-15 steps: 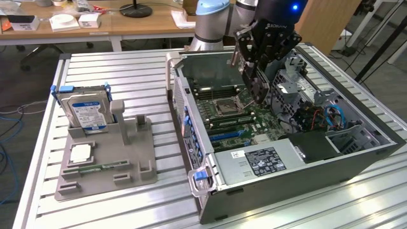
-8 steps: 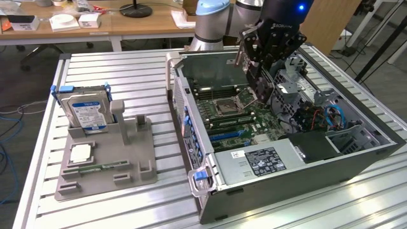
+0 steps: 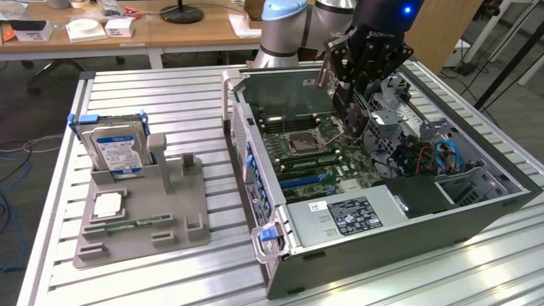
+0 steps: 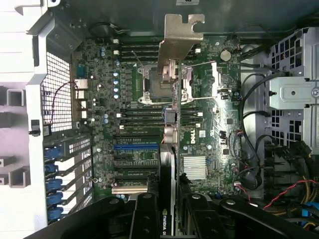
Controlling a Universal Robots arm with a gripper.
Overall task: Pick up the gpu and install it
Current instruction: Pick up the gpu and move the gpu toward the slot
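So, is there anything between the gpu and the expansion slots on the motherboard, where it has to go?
Nothing visible does. The gripper holds the gpu edge-on above the motherboard. The expansion slots lie bare, with no card or cable across them. The loose cables sit apart, by the drive cage.

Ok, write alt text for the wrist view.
The gripper holds the gpu edge-on, with its silver bracket at the end away from the grip. Beneath the card lies the green motherboard inside the open computer case.
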